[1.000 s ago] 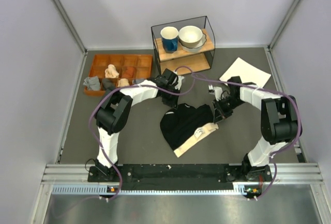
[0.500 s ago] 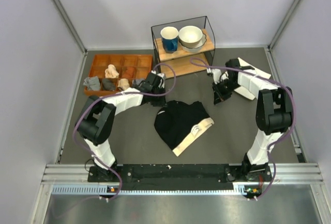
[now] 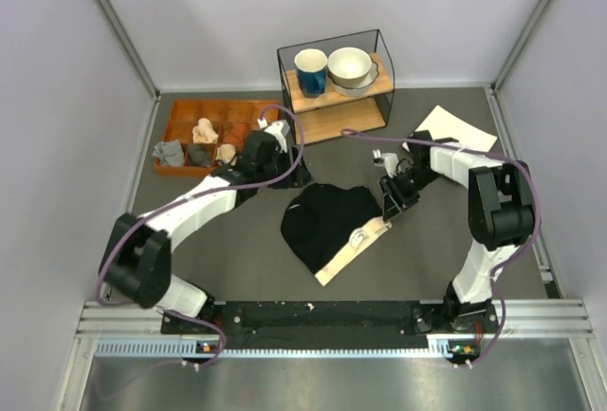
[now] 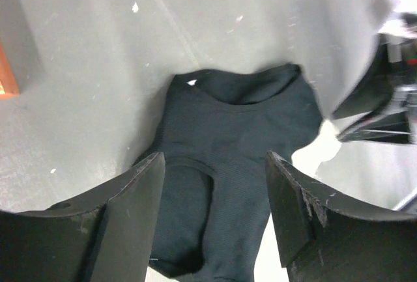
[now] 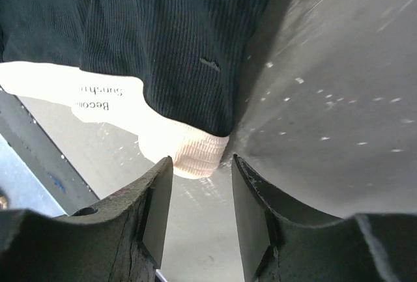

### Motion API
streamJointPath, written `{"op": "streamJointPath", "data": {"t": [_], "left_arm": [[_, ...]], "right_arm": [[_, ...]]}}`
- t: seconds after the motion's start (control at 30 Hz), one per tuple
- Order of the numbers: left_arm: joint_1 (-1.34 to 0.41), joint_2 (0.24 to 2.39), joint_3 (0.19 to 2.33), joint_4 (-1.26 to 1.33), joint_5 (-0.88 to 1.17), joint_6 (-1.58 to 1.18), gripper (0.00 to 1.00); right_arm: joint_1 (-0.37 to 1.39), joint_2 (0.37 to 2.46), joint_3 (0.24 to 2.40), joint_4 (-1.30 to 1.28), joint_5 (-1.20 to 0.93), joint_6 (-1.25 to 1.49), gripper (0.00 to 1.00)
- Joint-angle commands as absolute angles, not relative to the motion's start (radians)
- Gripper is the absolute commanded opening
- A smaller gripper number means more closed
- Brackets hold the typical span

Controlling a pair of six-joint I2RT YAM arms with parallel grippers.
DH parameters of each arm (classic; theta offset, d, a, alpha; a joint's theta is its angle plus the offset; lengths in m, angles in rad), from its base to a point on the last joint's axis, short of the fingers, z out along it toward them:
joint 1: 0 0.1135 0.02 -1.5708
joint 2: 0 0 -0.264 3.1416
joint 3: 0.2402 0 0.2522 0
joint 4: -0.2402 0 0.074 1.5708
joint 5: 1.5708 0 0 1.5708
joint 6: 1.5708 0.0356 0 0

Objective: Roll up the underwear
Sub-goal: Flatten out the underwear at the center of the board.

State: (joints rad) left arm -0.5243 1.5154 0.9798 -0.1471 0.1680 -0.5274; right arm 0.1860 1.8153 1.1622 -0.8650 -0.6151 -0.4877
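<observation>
The underwear lies spread on the grey table, black, with its cream waistband along the near right edge. My left gripper hovers at its far left edge, open and empty. In the left wrist view, the black fabric shows between and beyond the spread left gripper. My right gripper is at the right end of the waistband, open. In the right wrist view, the waistband's ribbed end lies just ahead of the right gripper, apart from both pads.
A wooden compartment tray with small rolled garments stands at the back left. A wire-frame shelf holds a blue mug and bowls. A white sheet lies at the back right.
Both grippers were shut and have opened. The left arm swung out to the left. The right gripper pulled back, then came down to the waistband's end. The underwear shifted slightly left.
</observation>
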Motion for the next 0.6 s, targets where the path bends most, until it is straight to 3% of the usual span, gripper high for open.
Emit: {"op": "streamJointPath", "data": {"t": [0.0, 0.13, 0.23, 0.3, 0.37, 0.57], "left_arm": [[-0.518, 1.295, 0.931, -0.141, 0.283, -0.451, 0.68], [-0.532, 1.181, 0.804, -0.135, 0.496, -0.433, 0.67], [-0.612, 1.097, 0.680, -0.110, 0.517, -0.434, 0.67], [-0.696, 1.066, 0.609, -0.068, 0.505, -0.463, 0.66], [-0.782, 1.066, 0.575, -0.031, 0.453, -0.483, 0.66], [-0.900, 1.238, 0.560, 0.106, 0.408, -0.500, 0.59]], "right_arm": [[0.201, 1.753, 1.117, -0.844, -0.623, -0.477, 0.43], [0.221, 1.763, 1.082, -0.830, -0.618, -0.465, 0.43], [0.236, 1.775, 1.060, -0.816, -0.637, -0.445, 0.42], [0.241, 1.772, 1.051, -0.799, -0.635, -0.430, 0.35], [0.241, 1.767, 1.052, -0.793, -0.605, -0.423, 0.18], [0.242, 1.738, 1.048, -0.781, -0.536, -0.429, 0.06]]}}
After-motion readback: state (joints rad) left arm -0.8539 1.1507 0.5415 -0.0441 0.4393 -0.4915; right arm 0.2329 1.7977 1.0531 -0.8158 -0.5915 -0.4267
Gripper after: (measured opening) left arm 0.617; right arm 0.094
